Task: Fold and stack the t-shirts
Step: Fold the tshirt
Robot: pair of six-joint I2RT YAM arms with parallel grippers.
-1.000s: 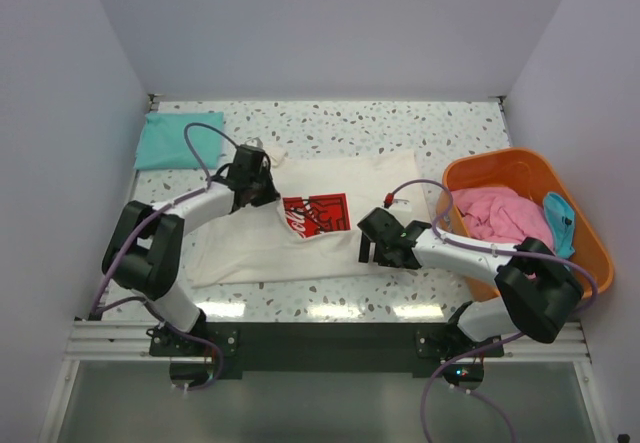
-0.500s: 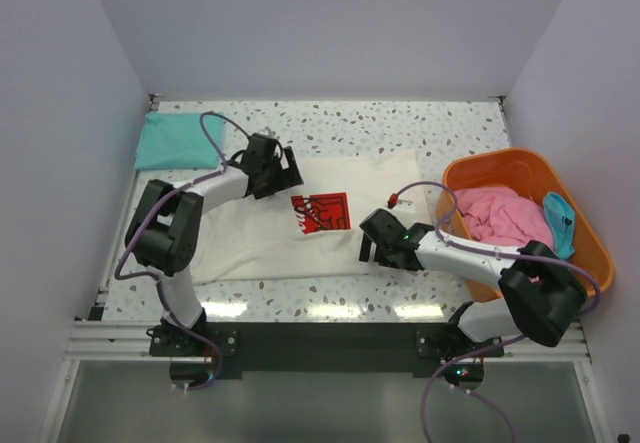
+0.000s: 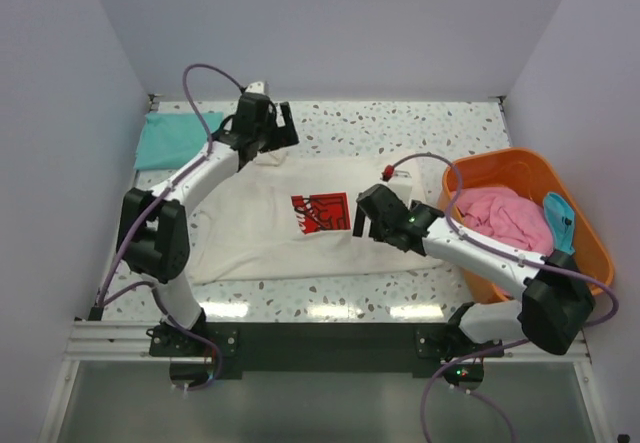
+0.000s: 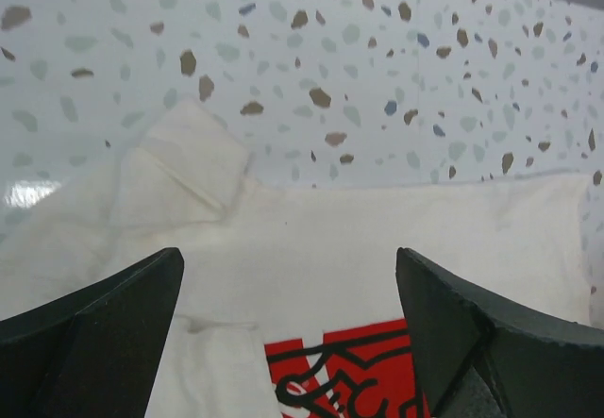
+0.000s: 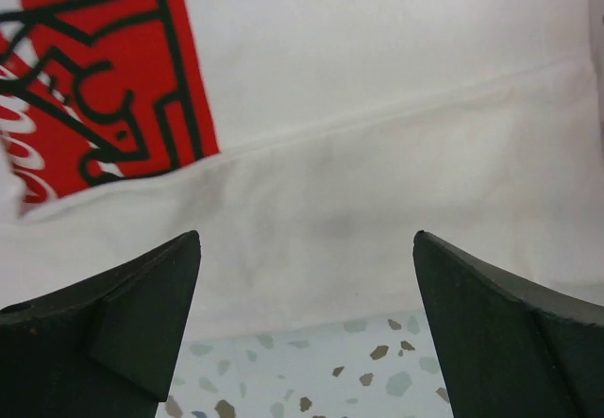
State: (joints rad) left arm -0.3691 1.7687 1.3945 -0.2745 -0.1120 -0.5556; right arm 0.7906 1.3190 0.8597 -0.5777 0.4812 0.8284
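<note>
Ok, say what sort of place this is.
Probably a lab robot cell: white walls box in a terrazzo table, and a metal rail at its near edge carries the left arm and right arm.

Overhead rear view; wrist views close over the shared cream shirt (image 3: 250,243)

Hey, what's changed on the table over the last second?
The left claw swung from the left part of the cream shirt to its far edge, open and empty. The right claw crept slightly farther over it beside the red print, also open. The teal shirt, orange basket and pink shirt stayed put.
</note>
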